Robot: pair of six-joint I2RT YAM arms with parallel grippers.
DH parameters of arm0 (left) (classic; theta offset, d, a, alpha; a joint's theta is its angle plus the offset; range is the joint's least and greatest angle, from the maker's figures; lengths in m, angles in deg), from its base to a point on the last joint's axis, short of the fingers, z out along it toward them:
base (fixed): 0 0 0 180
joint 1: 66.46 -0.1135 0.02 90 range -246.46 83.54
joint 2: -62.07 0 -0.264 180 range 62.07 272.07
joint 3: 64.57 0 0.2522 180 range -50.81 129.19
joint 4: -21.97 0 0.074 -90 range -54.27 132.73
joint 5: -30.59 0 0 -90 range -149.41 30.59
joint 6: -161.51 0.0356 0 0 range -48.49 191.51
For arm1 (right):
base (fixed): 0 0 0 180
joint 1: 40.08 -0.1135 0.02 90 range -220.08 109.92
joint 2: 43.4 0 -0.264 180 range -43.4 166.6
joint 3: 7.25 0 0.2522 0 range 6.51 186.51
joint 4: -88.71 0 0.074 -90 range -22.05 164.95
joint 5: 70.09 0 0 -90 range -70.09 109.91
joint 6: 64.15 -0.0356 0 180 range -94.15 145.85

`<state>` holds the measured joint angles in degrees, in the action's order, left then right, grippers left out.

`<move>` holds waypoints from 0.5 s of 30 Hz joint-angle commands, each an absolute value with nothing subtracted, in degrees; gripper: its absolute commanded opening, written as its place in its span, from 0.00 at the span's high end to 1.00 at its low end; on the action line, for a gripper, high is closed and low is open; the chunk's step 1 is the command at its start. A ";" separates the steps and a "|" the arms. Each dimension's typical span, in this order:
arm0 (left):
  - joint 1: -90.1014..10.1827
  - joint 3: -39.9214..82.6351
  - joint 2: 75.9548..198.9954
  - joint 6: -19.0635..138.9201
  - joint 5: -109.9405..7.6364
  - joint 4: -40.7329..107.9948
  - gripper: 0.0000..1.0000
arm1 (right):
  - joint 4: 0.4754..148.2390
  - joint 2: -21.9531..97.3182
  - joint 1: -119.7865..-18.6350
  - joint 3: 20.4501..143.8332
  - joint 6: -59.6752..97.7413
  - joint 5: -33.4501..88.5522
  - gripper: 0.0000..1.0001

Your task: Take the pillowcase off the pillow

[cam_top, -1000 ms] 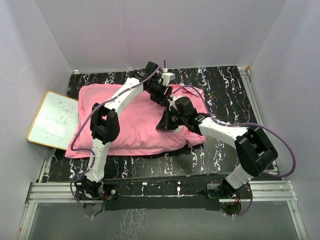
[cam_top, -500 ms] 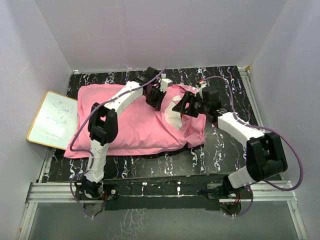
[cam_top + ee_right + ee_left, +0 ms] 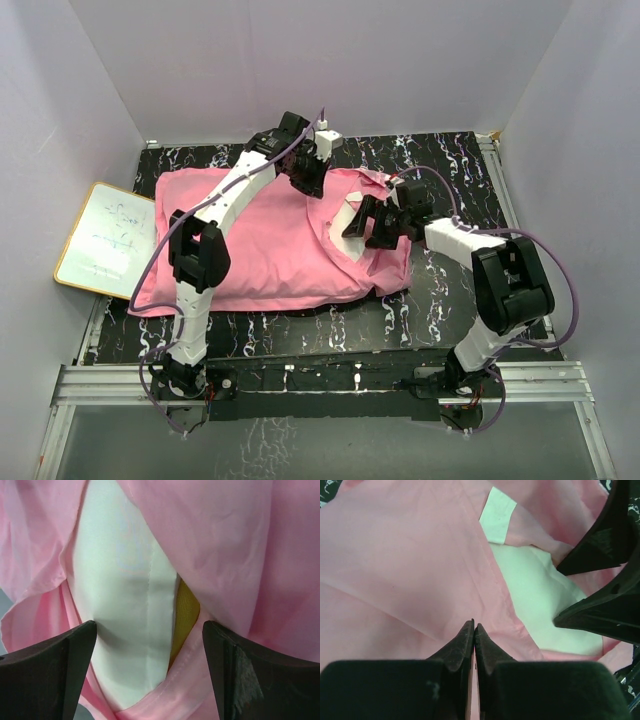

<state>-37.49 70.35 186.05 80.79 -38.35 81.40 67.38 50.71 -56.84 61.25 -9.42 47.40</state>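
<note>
The pink pillowcase (image 3: 270, 240) lies across the table with the pillow inside it. A white patch of the pillow (image 3: 347, 222) shows through the opening at the case's right end. My left gripper (image 3: 310, 185) is at the far edge of the case and is shut on a fold of pink fabric (image 3: 400, 560), its fingertips (image 3: 474, 626) pressed together. My right gripper (image 3: 360, 222) is open just in front of the opening. Between its fingers I see the white pillow (image 3: 120, 590), its yellow band (image 3: 186, 612) and the pillowcase hem (image 3: 225, 545).
A whiteboard with a yellow frame (image 3: 105, 240) leans off the table's left edge. Bare black marbled table (image 3: 440, 300) shows right of and in front of the pillowcase. White walls close in the back and both sides.
My left gripper shut on the fabric and lifted it towards the back. My right gripper let go, swung right, opened wide and came back to the opening, where the white pillow now shows.
</note>
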 commanded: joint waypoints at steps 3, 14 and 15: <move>-37.47 71.60 181.97 80.31 -34.92 82.43 1.00 | 75.67 53.48 -57.23 62.86 -10.70 54.00 0.05; -37.64 60.87 180.63 82.58 -36.61 83.95 0.47 | 75.39 58.02 -61.11 68.45 -9.82 51.33 0.13; -37.71 60.04 180.62 82.71 -36.85 83.97 0.48 | 74.30 57.84 -61.72 69.07 -9.12 50.22 0.15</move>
